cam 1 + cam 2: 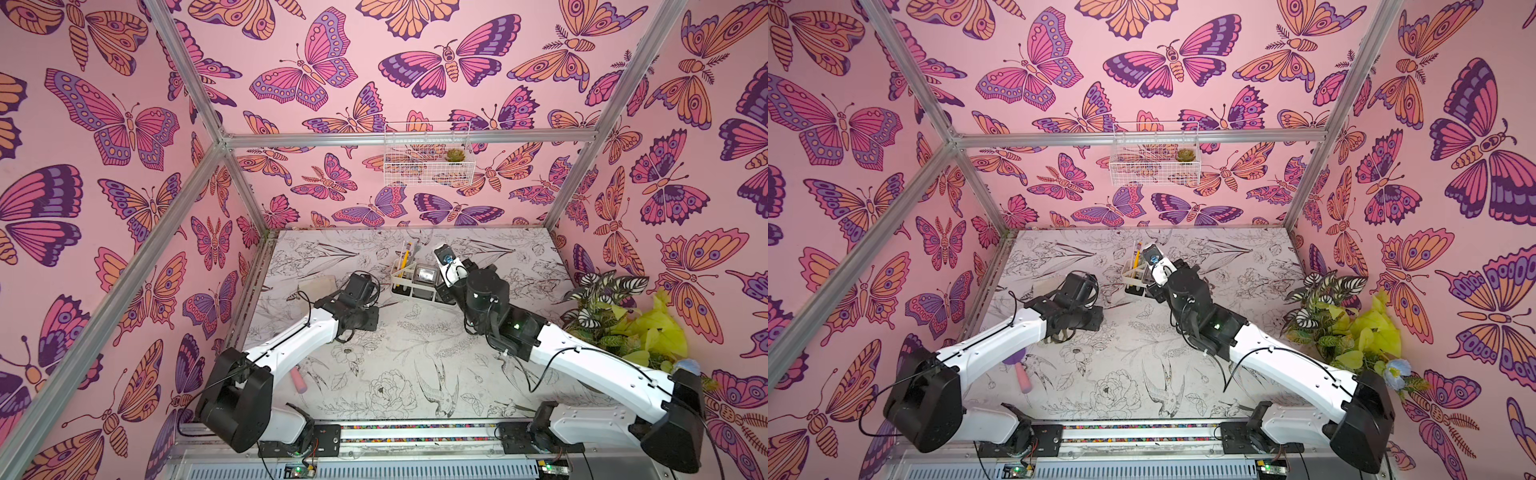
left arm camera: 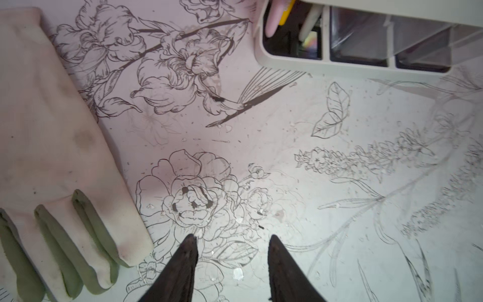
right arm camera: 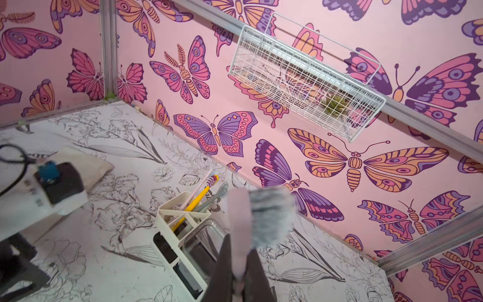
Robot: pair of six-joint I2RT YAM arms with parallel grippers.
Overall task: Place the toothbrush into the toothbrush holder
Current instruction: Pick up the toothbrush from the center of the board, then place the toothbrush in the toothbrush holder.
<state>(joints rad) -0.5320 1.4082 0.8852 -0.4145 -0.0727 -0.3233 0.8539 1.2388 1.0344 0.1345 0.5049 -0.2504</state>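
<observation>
Right wrist view: right fingers (image 3: pixel 225 274) pinch pink toothbrush (image 3: pixel 239 227) bristles-up beside white oblong holder (image 3: pixel 170 212), handle-first for slotting; left fingers (image 2: pixel 185 261) spread.

Pink-handled toothbrush (image 3: pixel 239 217): blurred; lower handle hidden between the dark jaws of the right gripper (image 3: pixel 239 251).
White oblong plastic toothbrush holder (image 1: pixel 400 286): right end hidden behind the right arm (image 1: pixel 582 353).
Left gripper (image 2: pixel 232 240): only the fingertips show; the rest is cut off.
Pink cylindrical object (image 1: pixel 298 380): far end hidden under the left arm (image 1: pixel 291 336); kind unclear.
</observation>
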